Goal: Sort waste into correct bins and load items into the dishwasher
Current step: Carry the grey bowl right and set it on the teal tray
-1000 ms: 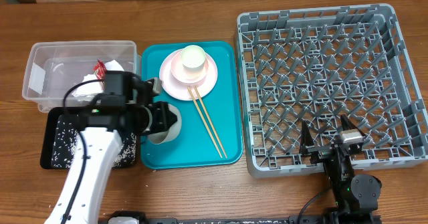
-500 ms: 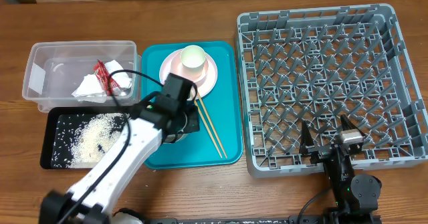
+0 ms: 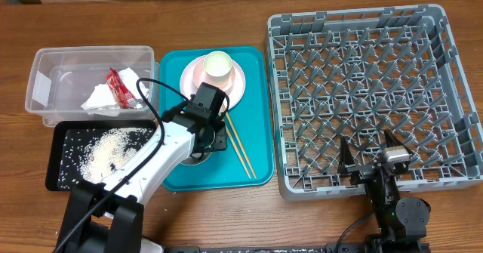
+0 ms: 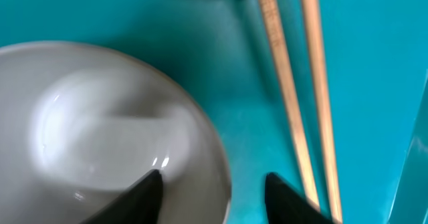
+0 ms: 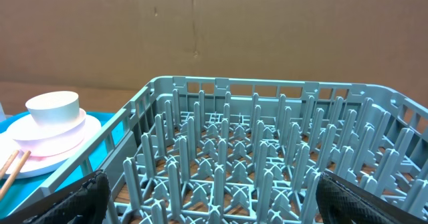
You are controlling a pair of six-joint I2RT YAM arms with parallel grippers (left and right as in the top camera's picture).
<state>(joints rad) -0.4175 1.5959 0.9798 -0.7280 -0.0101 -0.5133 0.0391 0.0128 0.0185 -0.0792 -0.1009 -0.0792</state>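
While spread astride its rim (one finger [image 4: 144, 194] inside), left claw [image 4: 214, 190] at bowl [image 4: 100, 130].

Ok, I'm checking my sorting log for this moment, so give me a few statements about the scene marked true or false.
The dish rack holds no dishes. True.
The rice is in the black tray. True.
The red wrapper lies in the black tray. False: it lies in the clear tub, by the napkin.
The cream cup stands on the pink plate. True.
The chopsticks are in the rack. False: they lie on the teal tray.
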